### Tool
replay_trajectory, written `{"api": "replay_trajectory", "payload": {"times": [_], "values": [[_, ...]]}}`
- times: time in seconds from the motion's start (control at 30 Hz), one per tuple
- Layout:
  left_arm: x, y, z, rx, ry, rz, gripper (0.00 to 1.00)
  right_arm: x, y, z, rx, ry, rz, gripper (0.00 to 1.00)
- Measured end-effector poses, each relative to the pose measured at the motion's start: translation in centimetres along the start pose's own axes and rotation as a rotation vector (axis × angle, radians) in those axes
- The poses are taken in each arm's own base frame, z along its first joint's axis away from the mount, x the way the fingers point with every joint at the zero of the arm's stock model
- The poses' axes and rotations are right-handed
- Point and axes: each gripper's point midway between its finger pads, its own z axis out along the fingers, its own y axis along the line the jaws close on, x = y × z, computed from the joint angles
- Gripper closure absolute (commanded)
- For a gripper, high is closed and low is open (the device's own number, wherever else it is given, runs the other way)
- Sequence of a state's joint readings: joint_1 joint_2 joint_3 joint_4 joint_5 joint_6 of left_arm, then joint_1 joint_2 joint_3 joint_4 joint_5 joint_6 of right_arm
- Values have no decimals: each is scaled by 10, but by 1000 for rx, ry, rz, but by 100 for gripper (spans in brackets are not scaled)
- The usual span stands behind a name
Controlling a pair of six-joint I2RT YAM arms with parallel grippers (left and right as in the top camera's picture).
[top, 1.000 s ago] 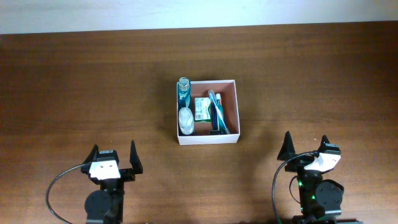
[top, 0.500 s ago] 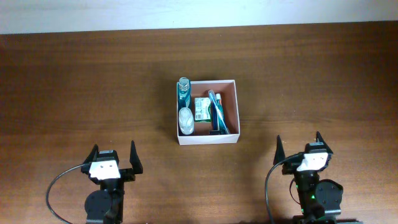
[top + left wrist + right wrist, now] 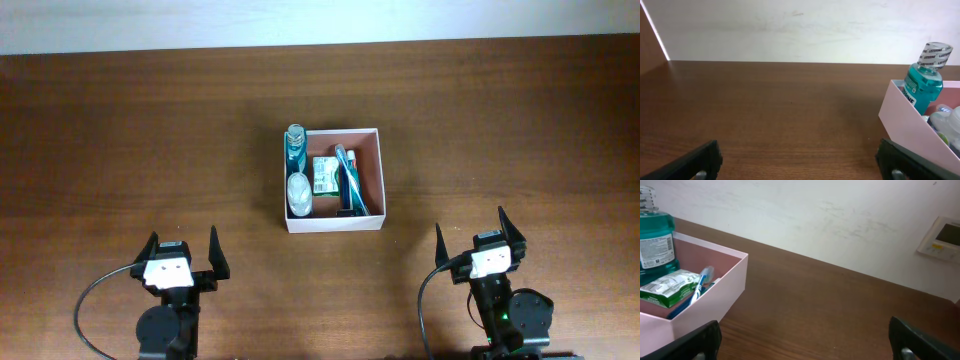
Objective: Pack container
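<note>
The smooth brown table [image 3: 120,130] spreads all round the container [image 3: 335,222], with a white wall [image 3: 300,20] beyond it. The container looks thin-walled, likely light and flexible, so I'd pinch a side wall. My left claw [image 3: 183,240] and right claw [image 3: 470,225] sit spread and empty, well short of it. A mouthwash bottle [image 3: 295,145] stands in its far left corner.

Table [image 3: 150,130] of dark wood, grained, faintly sheened; container [image 3: 333,226] of thin matt card; at its eleven o'clock, a mouthwash bottle [image 3: 295,146] of clear glossy plastic; green packet [image 3: 324,174] shiny-wrapped at centre.
</note>
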State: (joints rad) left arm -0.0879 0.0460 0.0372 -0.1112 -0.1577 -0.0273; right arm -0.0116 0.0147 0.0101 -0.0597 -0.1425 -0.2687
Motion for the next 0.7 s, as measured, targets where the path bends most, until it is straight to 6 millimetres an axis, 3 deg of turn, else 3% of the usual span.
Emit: {"api": "replay_trajectory", "payload": {"times": [0.37,0.7], "values": [[0,0,0,0,0,0,0,-5,19,0,-79,-22,-8,2],[0,0,0,0,0,0,0,-5,20,0,-84,-23,-10,2]]}}
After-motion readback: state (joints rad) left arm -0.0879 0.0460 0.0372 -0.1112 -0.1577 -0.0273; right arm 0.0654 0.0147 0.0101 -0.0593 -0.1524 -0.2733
